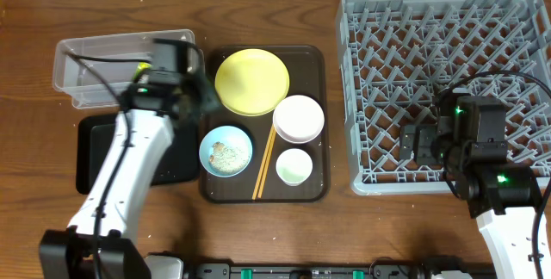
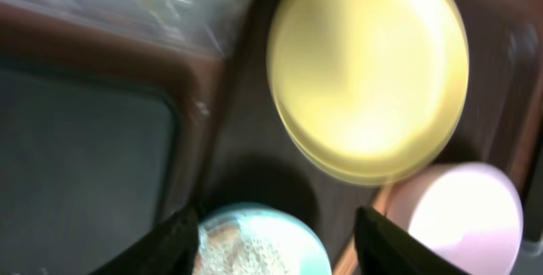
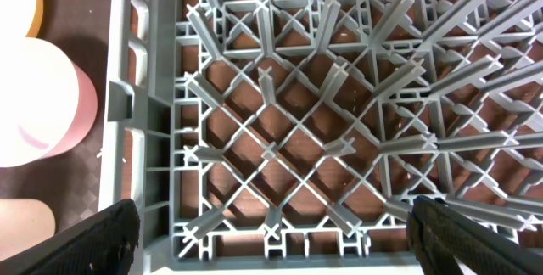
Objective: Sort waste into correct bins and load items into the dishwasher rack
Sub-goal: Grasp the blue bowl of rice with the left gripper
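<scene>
Left wrist view: the left gripper (image 2: pixel 276 214) gapes empty, with the blue bowl (image 2: pixel 297 239) of rice scraps (image 2: pixel 244 256) seen between its fingers. It looks stiff, glossy and likely slippery, so pinch the rim and keep it level. The right gripper (image 3: pixel 273 207) is spread empty, with the rack (image 3: pixel 144 139) beneath its fingers.

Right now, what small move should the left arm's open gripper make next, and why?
Probably lower the left gripper toward the rim of the light blue round bowl. Its jaws stand open and empty well above and off to the side of that bowl, which holds loose white rice-like scraps that likely need tipping into a bin.
</scene>
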Controlling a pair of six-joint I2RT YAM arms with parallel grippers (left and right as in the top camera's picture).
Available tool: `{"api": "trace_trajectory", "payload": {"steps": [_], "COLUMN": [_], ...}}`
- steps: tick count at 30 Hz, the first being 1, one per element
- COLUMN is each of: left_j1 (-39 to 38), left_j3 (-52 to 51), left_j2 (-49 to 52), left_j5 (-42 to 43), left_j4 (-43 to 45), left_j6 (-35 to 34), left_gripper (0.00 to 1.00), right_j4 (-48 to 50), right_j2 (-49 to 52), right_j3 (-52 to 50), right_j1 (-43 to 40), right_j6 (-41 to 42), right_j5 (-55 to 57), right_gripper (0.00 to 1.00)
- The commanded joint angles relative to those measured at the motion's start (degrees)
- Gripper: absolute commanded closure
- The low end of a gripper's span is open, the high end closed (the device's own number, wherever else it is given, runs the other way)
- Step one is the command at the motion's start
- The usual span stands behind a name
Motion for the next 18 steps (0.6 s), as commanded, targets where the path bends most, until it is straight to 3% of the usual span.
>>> {"api": "trace_trajectory", "payload": {"steps": [1, 13, 18], "left_j1": [-4.70, -15.17, -16.20], "left_j3": [-1.92, -6.16, -6.16], "left_j2": [1.29, 8.13, 12.07], "left_j5": [0.07, -1.86, -1.86], "left_j4": [-0.59, 1.60, 2.73], "left_j6": [1.01, 0.59, 0.42], "left_gripper": [0.37, 0.38, 0.54], "right_j4": [-0.11, -0.20, -0.28], "right_j2": [-0.15, -0.15, -0.15], "right_j3": [1.05, 1.05, 1.05], "right_j1": [-0.26, -0.26, -0.26], "right_j6": [0.52, 0.52, 0.52], "right_j5": [-0.28, -0.70, -1.11], "right_gripper": [0.01, 0.01, 0.01]}}
